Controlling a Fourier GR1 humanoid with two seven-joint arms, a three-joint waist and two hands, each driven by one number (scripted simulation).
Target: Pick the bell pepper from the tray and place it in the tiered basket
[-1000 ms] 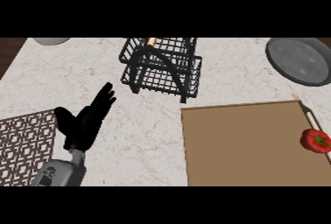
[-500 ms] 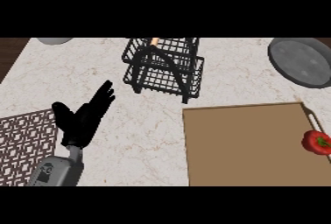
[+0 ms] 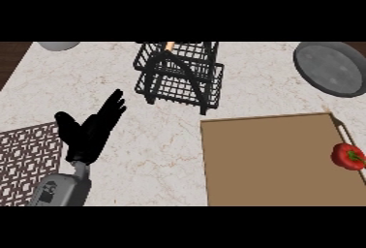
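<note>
A red bell pepper (image 3: pixel 349 156) with a green stem lies at the right edge of the brown tray (image 3: pixel 275 160). The black wire tiered basket (image 3: pixel 180 75) stands at the back middle of the counter, with something orange showing at its top. My left hand (image 3: pixel 89 133) is open at the lower left, fingers straight and pointing up and to the right, well away from both the pepper and the basket. My right hand does not show in the head view.
A grey round plate (image 3: pixel 331 68) sits at the back right. A brown patterned mat (image 3: pixel 27 162) lies at the left edge under my forearm. A pale bowl (image 3: pixel 58 45) peeks in at the back left. Marble counter stretches between hand and tray.
The view has hardly shifted, so everything sits about where it was. My left hand keeps its open pose.
</note>
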